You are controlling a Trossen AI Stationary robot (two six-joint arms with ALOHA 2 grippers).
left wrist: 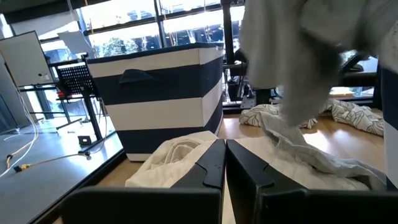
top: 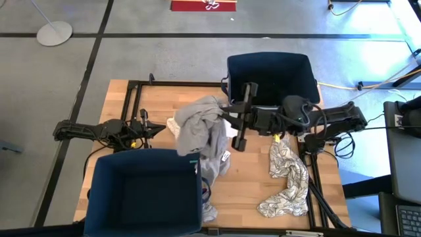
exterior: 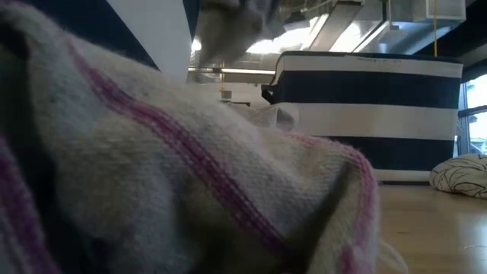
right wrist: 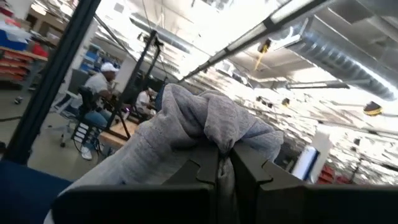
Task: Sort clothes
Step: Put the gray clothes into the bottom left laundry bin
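The right pincer is clenched on the grey garment above the worktop centre — the left pincer, at nine o'clock, is closed and empty.

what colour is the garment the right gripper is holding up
Heather grey garment, pinched in the right gripper; clearest in the right wrist view.

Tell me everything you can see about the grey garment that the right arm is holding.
The grey garment is soft heather-grey fabric, bunched and creased. The right end effector is shut on a fold of it and holds it lifted above the middle of the wooden table. From the grip it hangs down loosely, and its lower part drapes toward the near navy bin. A cream garment lies beside it.
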